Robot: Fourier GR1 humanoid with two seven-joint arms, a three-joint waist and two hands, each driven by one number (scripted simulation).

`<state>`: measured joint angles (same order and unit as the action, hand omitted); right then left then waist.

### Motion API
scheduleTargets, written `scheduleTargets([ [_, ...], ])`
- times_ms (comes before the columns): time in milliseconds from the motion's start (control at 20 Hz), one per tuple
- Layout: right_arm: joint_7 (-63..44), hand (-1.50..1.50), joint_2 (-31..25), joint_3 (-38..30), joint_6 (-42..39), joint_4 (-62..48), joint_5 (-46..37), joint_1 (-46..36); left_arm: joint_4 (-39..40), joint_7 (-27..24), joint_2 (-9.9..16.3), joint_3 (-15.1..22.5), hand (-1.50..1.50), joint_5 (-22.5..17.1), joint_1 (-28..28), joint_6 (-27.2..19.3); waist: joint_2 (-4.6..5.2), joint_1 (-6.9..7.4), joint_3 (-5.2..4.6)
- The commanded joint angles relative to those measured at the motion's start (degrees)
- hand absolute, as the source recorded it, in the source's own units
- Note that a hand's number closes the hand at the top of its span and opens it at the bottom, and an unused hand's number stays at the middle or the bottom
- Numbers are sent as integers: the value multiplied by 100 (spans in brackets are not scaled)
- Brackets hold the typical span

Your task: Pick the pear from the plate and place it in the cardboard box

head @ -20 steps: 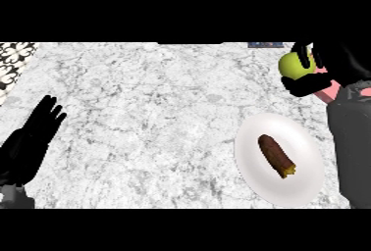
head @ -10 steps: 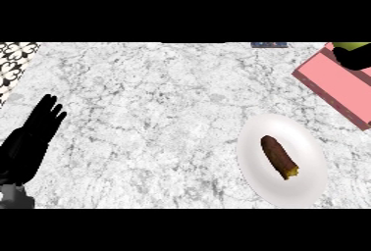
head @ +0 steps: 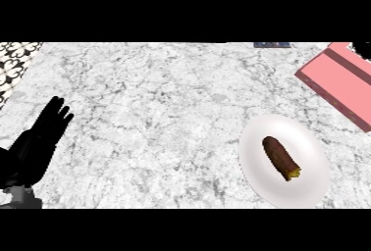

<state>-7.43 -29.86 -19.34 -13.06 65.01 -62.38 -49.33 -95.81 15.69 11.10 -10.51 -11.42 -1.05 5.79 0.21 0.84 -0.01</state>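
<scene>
Left hand open at left edge, right hand barely visible, grip unclear, above pink box

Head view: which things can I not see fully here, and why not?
- Right hand: only a dark tip at the right edge; its fingers are cut off.
- Pear: not visible anywhere.
- Pink box: cut by the right edge, so only part of its inside is in sight.
- Dark object at the top band: too little shows to name.
</scene>
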Motion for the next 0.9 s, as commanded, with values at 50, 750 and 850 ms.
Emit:
scheduleTargets([
  [50, 804, 150, -470, -190, 606, -1279, 112, -346, -218, 383, -106, 111, 0, 101, -124, -246, 5, 15, 4],
  [750, 1079, 150, -598, -438, 1367, -4080, 61, -556, 298, 109, 142, -156, 0, -102, -478, 112, 74, 118, 7],
  [850, 1140, -150, -650, -588, 1289, -4419, 193, -475, 159, 85, 182, -186, 0, -197, -280, 244, 78, 171, 11],
])
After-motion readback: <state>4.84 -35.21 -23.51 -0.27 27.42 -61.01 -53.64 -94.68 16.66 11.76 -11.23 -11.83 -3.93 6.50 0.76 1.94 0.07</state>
